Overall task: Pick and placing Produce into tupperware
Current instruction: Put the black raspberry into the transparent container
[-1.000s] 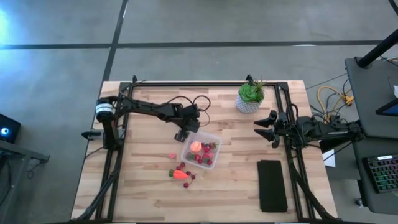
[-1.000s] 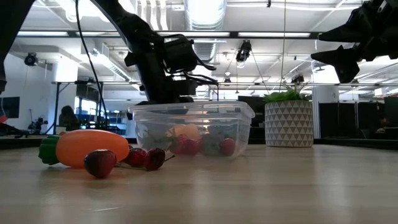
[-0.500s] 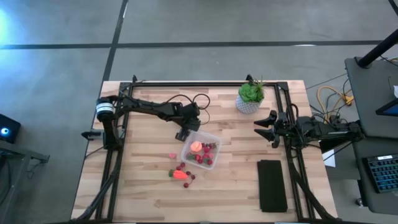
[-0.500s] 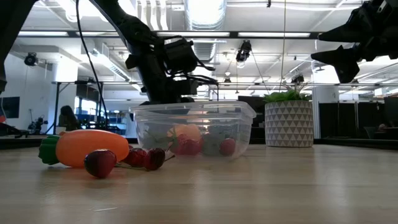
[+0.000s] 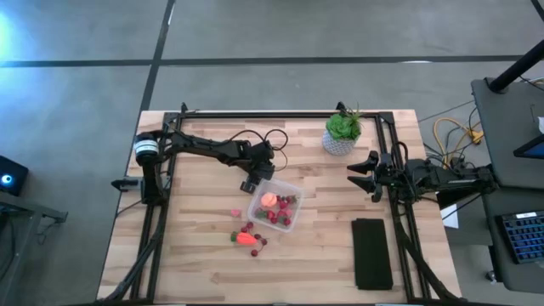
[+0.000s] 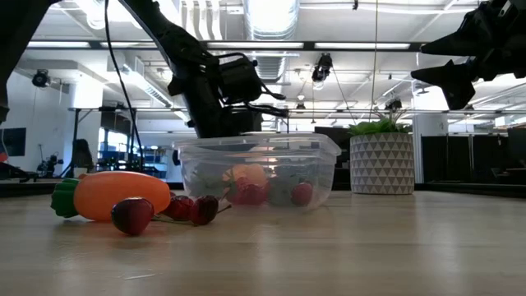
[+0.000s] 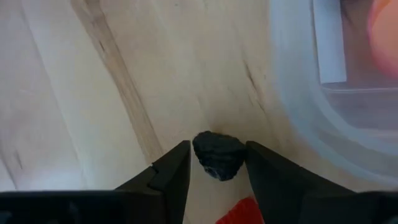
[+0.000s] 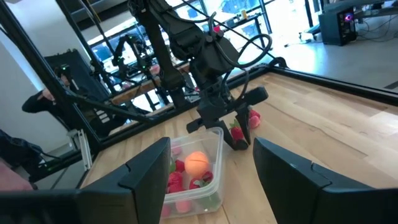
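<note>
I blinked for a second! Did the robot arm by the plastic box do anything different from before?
Only a little. The left gripper, down on the table beside the plastic box, has pulled its fingers in around a small dark berry. The arm itself barely shifted. The right gripper waits open over the table's right side as before, and the box, the carrot and the loose red fruits have not moved.

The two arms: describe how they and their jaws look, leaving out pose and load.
Both arms are dark, slim and jointed. The left arm has a white band near its base and a loose black cable looping above its gripper. The right gripper ends in pointed black jaws. The left gripper's jaws are matte black wedges.
</note>
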Controlling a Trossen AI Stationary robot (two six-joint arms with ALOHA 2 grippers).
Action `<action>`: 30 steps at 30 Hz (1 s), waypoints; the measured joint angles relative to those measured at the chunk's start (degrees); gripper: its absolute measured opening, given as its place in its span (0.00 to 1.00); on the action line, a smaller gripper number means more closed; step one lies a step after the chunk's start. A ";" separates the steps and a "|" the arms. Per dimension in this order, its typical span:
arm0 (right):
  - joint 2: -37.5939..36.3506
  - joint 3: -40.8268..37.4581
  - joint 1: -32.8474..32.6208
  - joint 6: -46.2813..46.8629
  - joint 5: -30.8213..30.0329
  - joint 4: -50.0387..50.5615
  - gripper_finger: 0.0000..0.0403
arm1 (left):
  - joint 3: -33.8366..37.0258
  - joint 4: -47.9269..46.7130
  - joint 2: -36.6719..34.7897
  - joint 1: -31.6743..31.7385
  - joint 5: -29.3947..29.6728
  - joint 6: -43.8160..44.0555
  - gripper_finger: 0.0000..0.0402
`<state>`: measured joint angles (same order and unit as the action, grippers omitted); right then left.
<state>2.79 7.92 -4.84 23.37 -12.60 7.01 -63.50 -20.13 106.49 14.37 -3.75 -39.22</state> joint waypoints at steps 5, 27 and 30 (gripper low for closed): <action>0.00 0.00 0.00 0.00 -0.02 0.00 0.55 | -0.01 -0.06 0.10 0.02 0.16 2.11 0.35; 0.00 0.00 0.00 0.00 -0.02 0.00 0.55 | -0.77 0.15 -1.94 2.54 11.04 2.84 0.25; 0.00 0.00 0.00 0.00 -0.01 0.01 0.55 | -0.77 0.01 -4.52 2.56 13.41 2.91 0.26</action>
<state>2.79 7.92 -4.84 23.38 -12.61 7.02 -64.27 -20.13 101.96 16.93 9.67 -36.31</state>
